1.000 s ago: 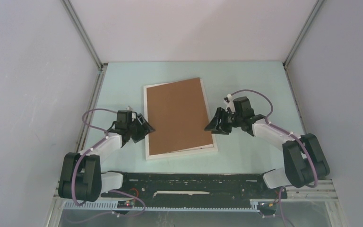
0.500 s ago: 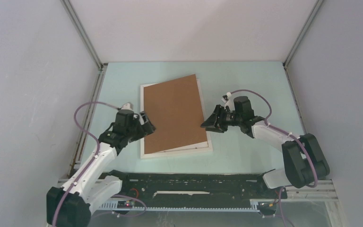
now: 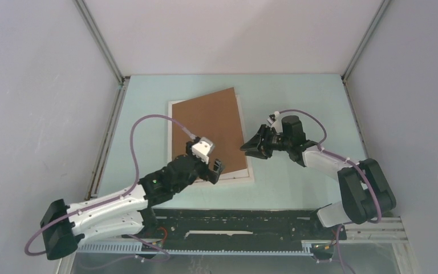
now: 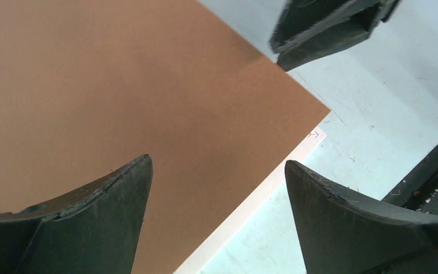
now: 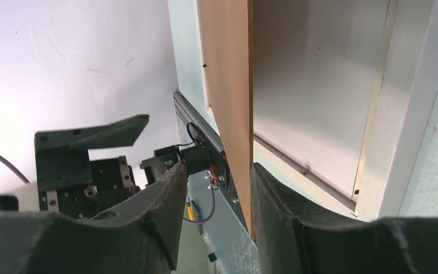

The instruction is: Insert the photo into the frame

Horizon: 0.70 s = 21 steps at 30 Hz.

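1. We found the right hand (image 5: 219, 171) closing on the raised edge of the brown backing board (image 3: 208, 128), the sheet tilted up between its fingers.
2. The frame (image 5: 410, 103) lay flat on the surface (image 3: 296, 97) just below that hand, under the board.
3. The left hand (image 4: 217, 162) was spread wide above the board's corner, gripping nothing; the right hand showed just beyond its fingertips.
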Available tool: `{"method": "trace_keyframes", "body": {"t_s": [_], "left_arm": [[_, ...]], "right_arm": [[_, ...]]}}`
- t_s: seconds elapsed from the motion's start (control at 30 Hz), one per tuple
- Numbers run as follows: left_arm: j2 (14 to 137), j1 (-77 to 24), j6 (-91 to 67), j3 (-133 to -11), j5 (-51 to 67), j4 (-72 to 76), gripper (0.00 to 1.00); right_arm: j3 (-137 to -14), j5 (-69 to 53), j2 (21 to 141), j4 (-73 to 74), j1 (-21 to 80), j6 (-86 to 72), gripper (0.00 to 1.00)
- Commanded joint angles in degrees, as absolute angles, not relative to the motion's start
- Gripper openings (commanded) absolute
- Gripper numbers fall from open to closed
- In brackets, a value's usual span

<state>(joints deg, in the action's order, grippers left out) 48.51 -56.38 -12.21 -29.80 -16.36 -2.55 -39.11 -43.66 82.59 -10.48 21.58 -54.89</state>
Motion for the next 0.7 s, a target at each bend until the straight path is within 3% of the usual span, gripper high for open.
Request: {"method": "trace_keyframes", "body": {"t_s": [0.0, 0.27, 0.67], "left_arm": [[53.40, -63.53, -0.83, -29.66, -25.41, 10.64, 0.94], [58.15, -70.68, 4.05, -29.51, -26.24, 11.98, 1.00], [71.53, -77.60, 9.58, -33.29, -48.72, 14.32, 0.98]], "right_arm": [[-39.46, -44.14, 82.04, -16.20, 22.53, -59.25, 0.52], [-39.46, -43.48, 80.90, -16.82, 22.98, -62.34, 0.51], [-39.46, -42.23, 80.61, -18.19, 24.81, -65.25, 0.50]]}}
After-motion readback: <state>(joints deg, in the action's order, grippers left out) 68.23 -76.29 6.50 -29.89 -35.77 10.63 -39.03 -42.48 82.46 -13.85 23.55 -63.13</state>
